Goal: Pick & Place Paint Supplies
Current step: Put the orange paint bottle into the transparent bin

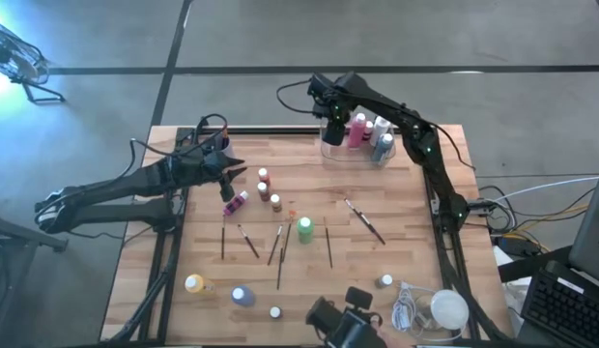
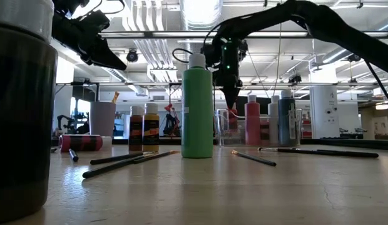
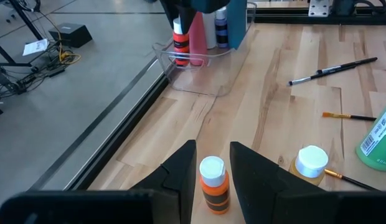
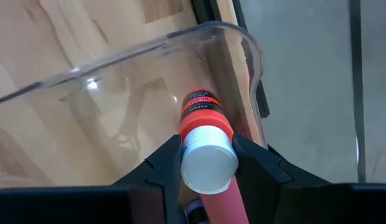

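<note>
A clear tray (image 1: 330, 153) at the table's far edge holds a pink bottle (image 1: 358, 131) and a blue one (image 1: 385, 145). My right gripper (image 4: 207, 152) points down over the tray's left corner, shut on a red bottle (image 4: 202, 106) with a white cap. My left gripper (image 3: 213, 155) hovers open at the far left, holding nothing. An orange bottle (image 3: 213, 186) stands on the table beyond its fingers. A green bottle (image 1: 304, 229), other small bottles and several thin brushes (image 1: 363, 220) stand and lie on the wood. My right gripper pinches the red bottle at its top, just under the white cap (image 4: 208, 158), between its two fingers. The fingers come from above, pointing down. The bottle hangs upright below them, its lower end inside the tray's corner (image 4: 243, 46). Whether it touches the tray's floor I cannot tell.
A pink bottle (image 1: 235, 203) lies on its side near my left gripper. A yellow bottle (image 1: 195, 283) and a blue one (image 1: 242, 296) stand near the front edge. A white lump with a cord (image 1: 444, 309) sits at the front right.
</note>
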